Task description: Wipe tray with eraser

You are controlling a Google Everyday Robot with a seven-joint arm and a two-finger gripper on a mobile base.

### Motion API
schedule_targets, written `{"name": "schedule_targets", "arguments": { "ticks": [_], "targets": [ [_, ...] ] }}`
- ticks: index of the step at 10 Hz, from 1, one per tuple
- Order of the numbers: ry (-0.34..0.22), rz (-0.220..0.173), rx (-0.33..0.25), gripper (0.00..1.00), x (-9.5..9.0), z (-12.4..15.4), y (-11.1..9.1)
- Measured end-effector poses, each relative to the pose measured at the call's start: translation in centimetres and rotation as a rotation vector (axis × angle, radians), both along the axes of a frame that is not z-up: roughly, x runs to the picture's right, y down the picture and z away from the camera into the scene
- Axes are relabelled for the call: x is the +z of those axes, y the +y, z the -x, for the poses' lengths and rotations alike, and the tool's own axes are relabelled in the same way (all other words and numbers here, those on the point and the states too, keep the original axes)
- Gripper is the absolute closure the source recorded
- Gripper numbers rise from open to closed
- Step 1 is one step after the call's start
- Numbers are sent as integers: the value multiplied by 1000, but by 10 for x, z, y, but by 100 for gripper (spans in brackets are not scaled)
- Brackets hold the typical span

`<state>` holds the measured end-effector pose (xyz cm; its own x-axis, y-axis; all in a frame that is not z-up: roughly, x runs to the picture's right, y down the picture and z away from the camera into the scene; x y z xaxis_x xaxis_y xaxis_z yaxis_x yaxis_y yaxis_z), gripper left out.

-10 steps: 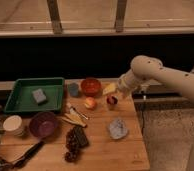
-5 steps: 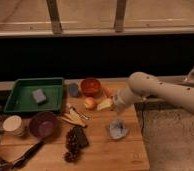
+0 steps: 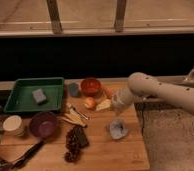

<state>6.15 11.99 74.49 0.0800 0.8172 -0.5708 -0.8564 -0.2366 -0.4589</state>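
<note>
Eraser is a small black block. It lies on the table, toward the front edge, right beside a brown bumpy bunch. It is well apart from the green tray, which sits at the back left corner with a grey-blue block inside. The gripper hangs over the right side of the table, between a yellow piece and a crumpled pale thing. Its jaws are wide apart and hold nothing.
</note>
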Motion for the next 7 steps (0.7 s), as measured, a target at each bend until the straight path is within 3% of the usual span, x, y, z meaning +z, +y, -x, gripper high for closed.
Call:
{"name": "schedule_targets", "arguments": {
  "ticks": [4,7],
  "targets": [
    [-11,-2,-51,29,-3,18,2],
    [-34,-12,-96,29,-28,44,32]
  ]
}}
